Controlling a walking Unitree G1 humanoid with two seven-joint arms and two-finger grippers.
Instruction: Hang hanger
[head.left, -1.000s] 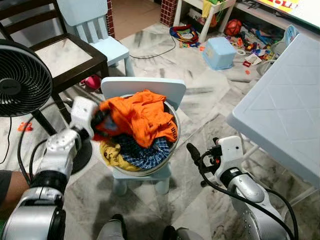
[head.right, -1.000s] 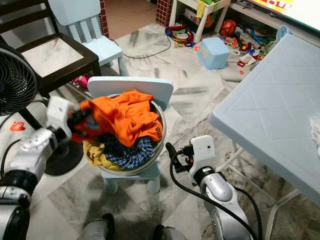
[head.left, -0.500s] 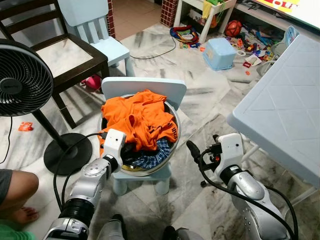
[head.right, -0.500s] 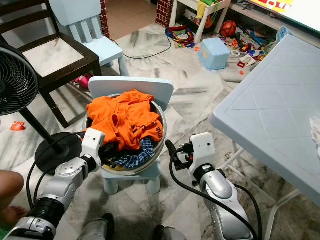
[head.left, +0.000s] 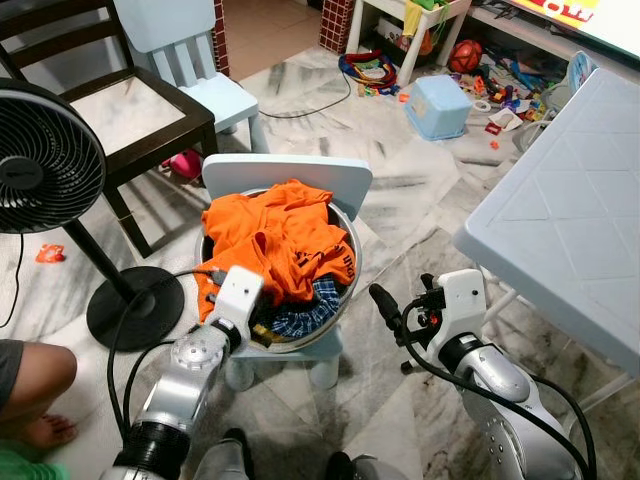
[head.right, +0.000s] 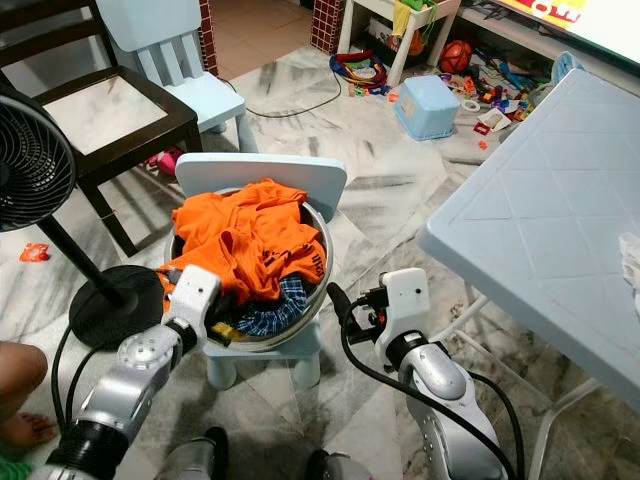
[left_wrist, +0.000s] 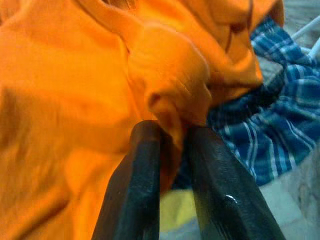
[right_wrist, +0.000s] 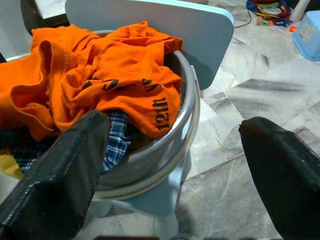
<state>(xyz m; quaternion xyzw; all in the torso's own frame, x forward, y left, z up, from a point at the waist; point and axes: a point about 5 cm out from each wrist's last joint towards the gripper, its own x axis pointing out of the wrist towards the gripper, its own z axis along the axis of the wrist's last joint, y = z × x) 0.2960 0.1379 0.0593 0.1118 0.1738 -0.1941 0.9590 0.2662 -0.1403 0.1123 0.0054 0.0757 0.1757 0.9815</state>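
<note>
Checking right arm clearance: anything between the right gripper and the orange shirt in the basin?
Nothing visible. The right gripper is open beside the basin, with only bare gap to the orange shirt. The left gripper already pinches a fold of it.

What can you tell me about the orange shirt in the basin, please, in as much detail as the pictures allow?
The orange shirt is a crumpled, soft knit garment with dark lettering, "12th" readable on one fold. It lies heaped on top of a blue plaid cloth and a yellow one in a metal basin set on a pale blue child's chair. The left end effector is shut on a fold of it.
</note>
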